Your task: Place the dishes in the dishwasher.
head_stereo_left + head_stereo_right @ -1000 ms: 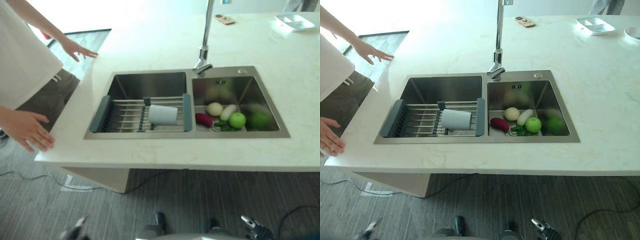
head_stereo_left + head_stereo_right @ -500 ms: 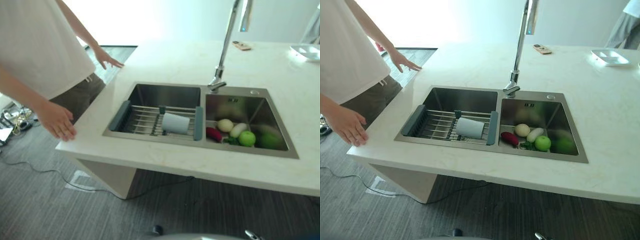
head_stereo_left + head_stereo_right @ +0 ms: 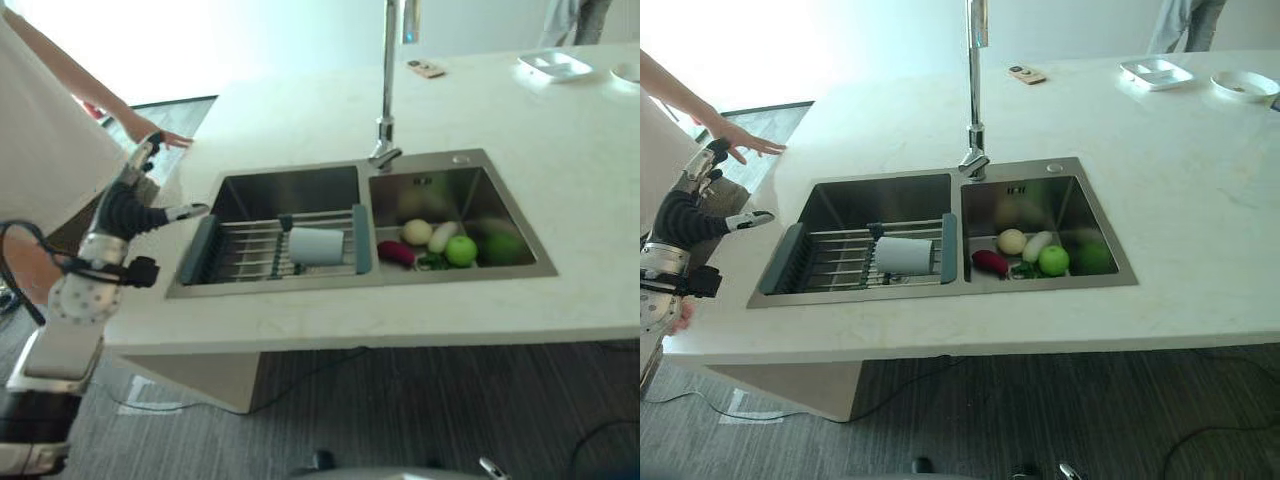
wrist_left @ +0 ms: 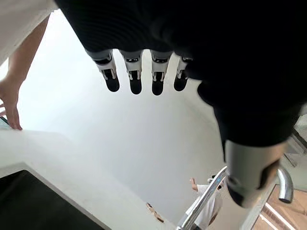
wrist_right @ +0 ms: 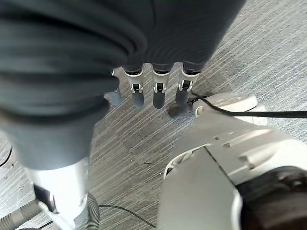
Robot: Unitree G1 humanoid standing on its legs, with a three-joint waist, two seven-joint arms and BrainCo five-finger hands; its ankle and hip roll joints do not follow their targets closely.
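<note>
White cup (image 3: 315, 245) on sink rack (image 3: 250, 250); vegetables (image 3: 440, 243) beside.

This was a kitchen: a pale stone counter (image 3: 1200, 200) held a steel double sink (image 3: 940, 235) under a tall faucet (image 3: 974, 95), with a drying rack (image 3: 840, 258) in one basin, vegetables (image 3: 1030, 255) in the other, and dishes (image 3: 1157, 71) beyond.

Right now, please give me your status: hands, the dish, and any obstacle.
Left hand open, raised by counter edge; right hand open, low over floor. White cup lying on sink rack, untouched. Person's hand resting on counter near left hand.
</note>
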